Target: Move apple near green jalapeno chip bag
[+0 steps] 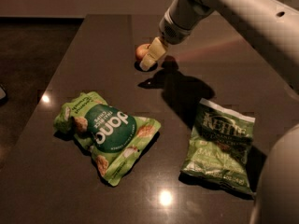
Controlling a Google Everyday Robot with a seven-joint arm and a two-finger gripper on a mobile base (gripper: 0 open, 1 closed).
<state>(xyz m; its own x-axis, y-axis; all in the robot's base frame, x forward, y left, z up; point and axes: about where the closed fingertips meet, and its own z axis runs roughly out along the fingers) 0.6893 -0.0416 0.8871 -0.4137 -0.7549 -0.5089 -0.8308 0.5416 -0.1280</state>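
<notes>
Apple [140,52] sits on the far part of the dark table [56,181], a little left of centre, and shows only partly because the gripper [148,60] hangs right in front of it, touching it or just beside it; I cannot tell which. Whether the gripper is open or closed, or has hold of anything, I cannot tell either. The green Kettle chip bag [220,146] lies flat at the near right, well apart from the apple, and a lighter green snack bag [108,132] with a round dark label lies at the near left. As for handling, the apple looks small, firm and light, with a smooth round skin that would probably slip if pinched off-centre. It should be gripped across its widest part, low enough to clear the stem, and squeezed only moderately so it doesn't bruise. Set down carelessly, it would likely roll on the glossy tabletop.
</notes>
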